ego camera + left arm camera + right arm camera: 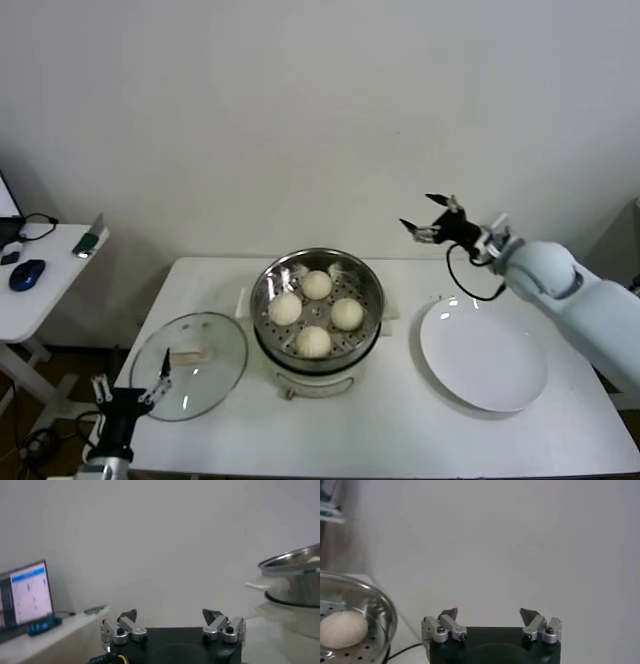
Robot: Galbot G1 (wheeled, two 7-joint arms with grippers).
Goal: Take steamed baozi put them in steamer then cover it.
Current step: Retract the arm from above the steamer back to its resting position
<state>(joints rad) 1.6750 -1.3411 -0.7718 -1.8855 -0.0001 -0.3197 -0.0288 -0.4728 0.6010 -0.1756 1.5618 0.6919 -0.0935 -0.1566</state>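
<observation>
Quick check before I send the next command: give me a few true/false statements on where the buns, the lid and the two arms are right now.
1. All four cream-white round baozi sit inside the shiny stainless-steel steamer pot. True.
2. The round glass lid covers the steamer. False: it lies on the white table, on the steamer's left.
3. The flat white plate holds one bun. False: it holds none.
4. The right gripper hangs open above the table, holding nothing. True.
5. The left gripper grips the lid. False: its jaws are open at the lid's near edge.
</observation>
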